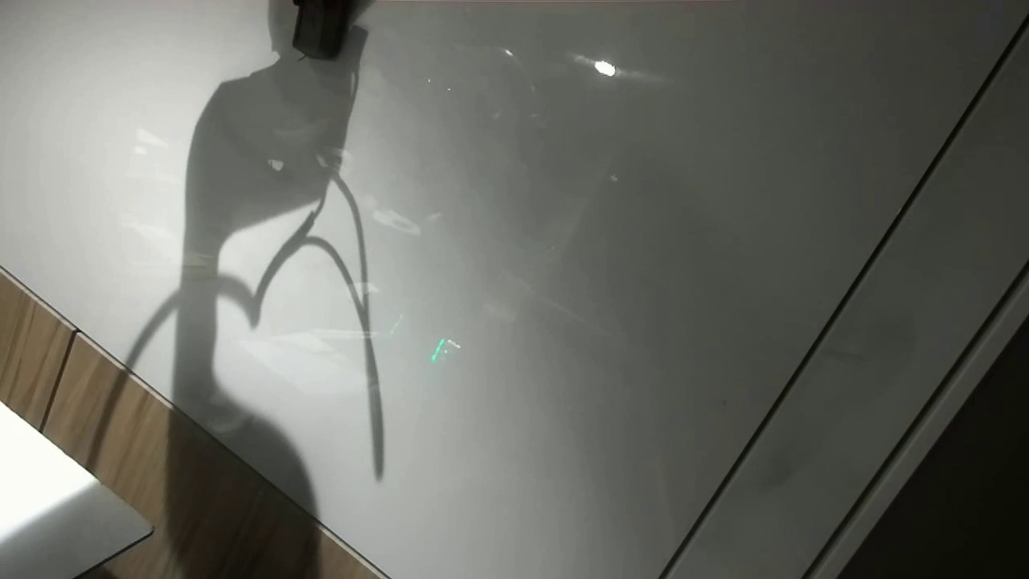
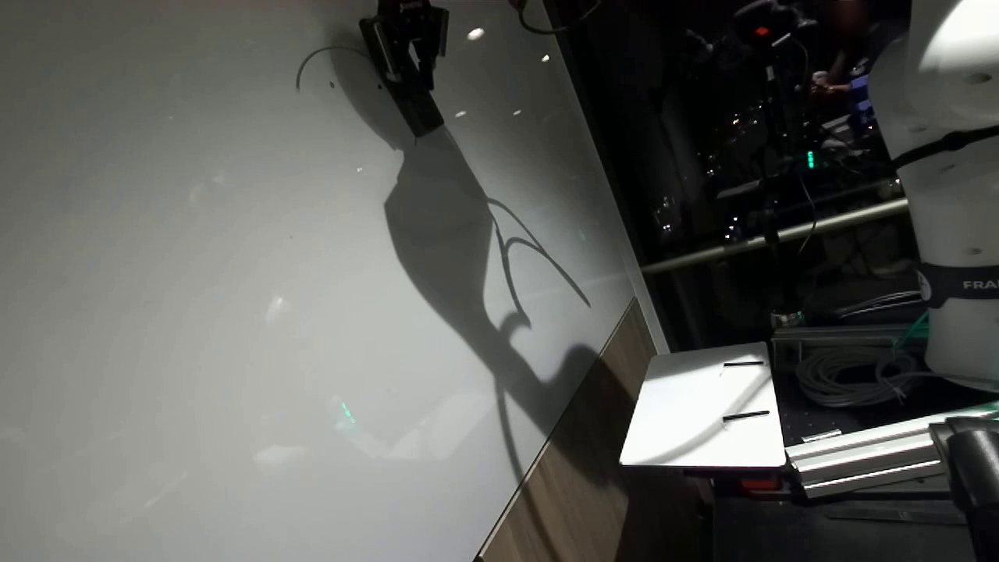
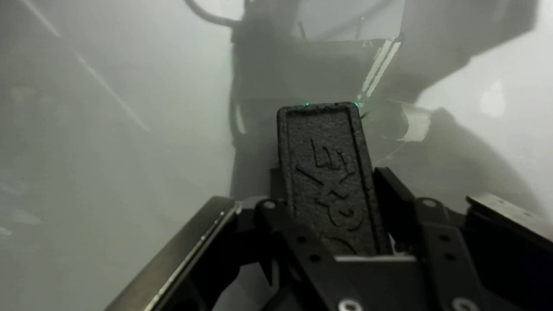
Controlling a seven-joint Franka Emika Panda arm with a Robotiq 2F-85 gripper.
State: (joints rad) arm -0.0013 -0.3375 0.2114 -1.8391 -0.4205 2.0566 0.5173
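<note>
I have a black block (image 3: 324,147) pinched in my gripper (image 3: 332,190), with one finger on each of its long sides. The block pokes out past the fingertips. The face turned to my wrist camera has a rim around it and curly marks cut into it. Right behind the block is a big, shiny white surface (image 3: 129,194). The end of the block is close to it, but I cannot tell if they touch. In both exterior views, the block is up near the top, and a big dark shadow (image 2: 441,211) starts right by its end. The shadow has a fat part like an arm and thin, loopy lines like cables. A few small, bright spots shine on the white too. Farther off, brown wooden planks (image 2: 577,437) run along the edge of the white surface, and the shadow spills over onto them. Just past the wood, I see a white plate (image 2: 695,421) with two short black bars on it. Next to the plate is a silver metal beam (image 2: 866,468), and close by is a coil of pale cable (image 2: 855,378). My white robot arm (image 2: 964,234) stands beside the coil, wearing a black band with letters. Way back, it is very dark, with a tiny green light (image 2: 810,160) glowing.
</note>
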